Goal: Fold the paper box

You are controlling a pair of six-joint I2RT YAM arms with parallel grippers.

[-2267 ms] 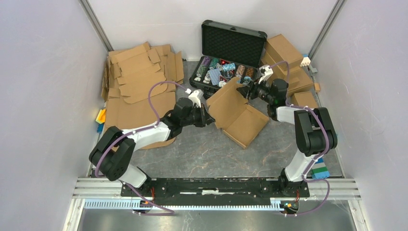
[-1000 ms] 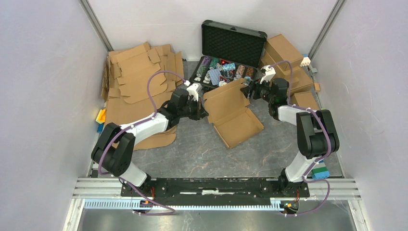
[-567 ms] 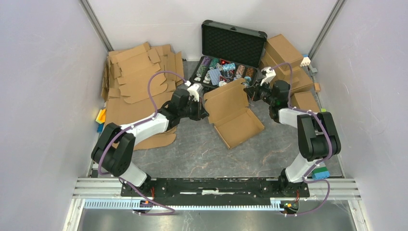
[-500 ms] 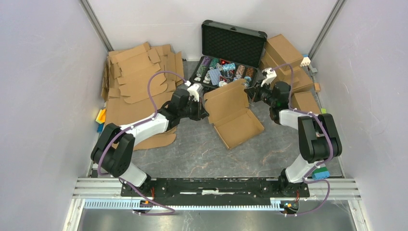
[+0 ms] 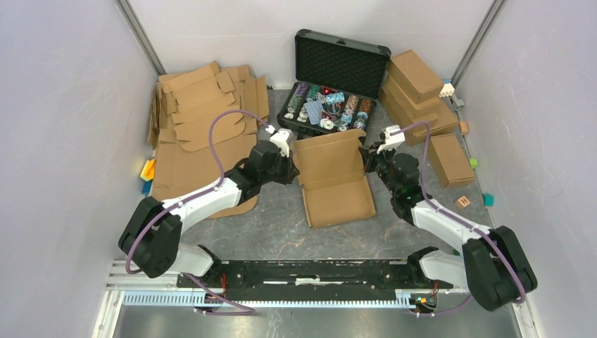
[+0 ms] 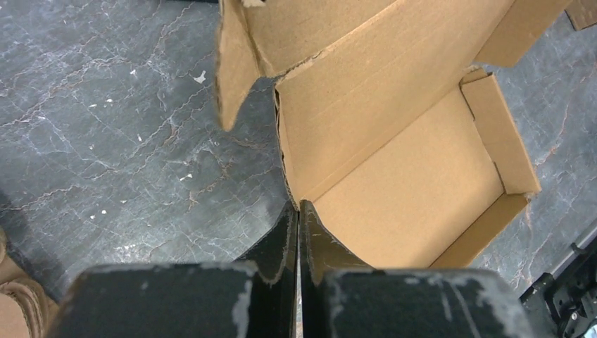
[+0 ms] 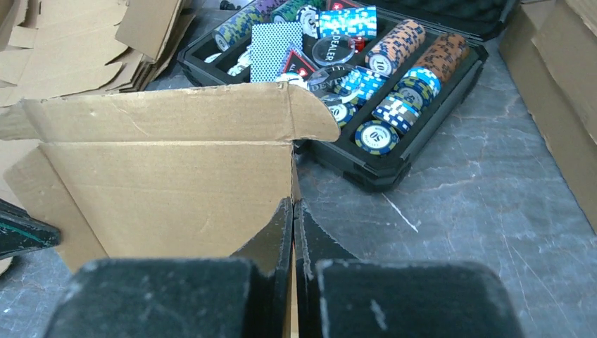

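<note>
The paper box (image 5: 336, 198) lies open in the middle of the table, a shallow brown tray with its lid (image 5: 325, 150) raised at the back. My left gripper (image 5: 293, 169) is shut on the lid's left edge; the left wrist view shows that edge (image 6: 290, 158) running into the closed gripper (image 6: 298, 205). My right gripper (image 5: 368, 160) is shut on the box's right side. In the right wrist view the cardboard panel (image 7: 162, 176) ends between the closed jaws of that gripper (image 7: 293, 203), with the lid's rounded tab (image 7: 310, 116) above.
An open black case of poker chips (image 5: 331, 98) stands just behind the box. Flat cardboard blanks (image 5: 204, 120) are piled at the back left. Finished brown boxes (image 5: 415, 77) are stacked at the back right, one smaller box (image 5: 449, 158) nearer. Small cubes (image 5: 463, 203) lie at the right.
The right gripper has shut on the box's right side. Both arms have drawn the box nearer and turned it square to the table; the right arm has swung toward the near edge.
</note>
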